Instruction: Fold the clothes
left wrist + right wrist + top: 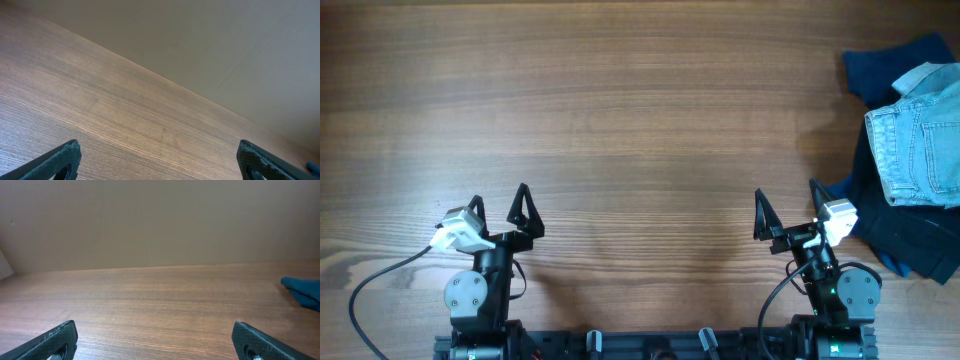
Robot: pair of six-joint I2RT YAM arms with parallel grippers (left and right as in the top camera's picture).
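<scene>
The light blue denim clothes [920,135] lie bunched at the far right edge of the table, on top of a dark navy fabric pile [910,230]. My left gripper [500,205] is open and empty near the front left; in its wrist view [159,157] only bare wood lies between the fingers. My right gripper [787,205] is open and empty near the front right, just left of the dark pile; in its wrist view [155,337] it is over bare wood. The denim does not show in either wrist view.
The wooden table [620,120] fills the overhead view. A dark blue fabric edge [305,291] shows at the right of the right wrist view. A plain wall stands behind the table's far edge. Cables run by the arm bases at the front.
</scene>
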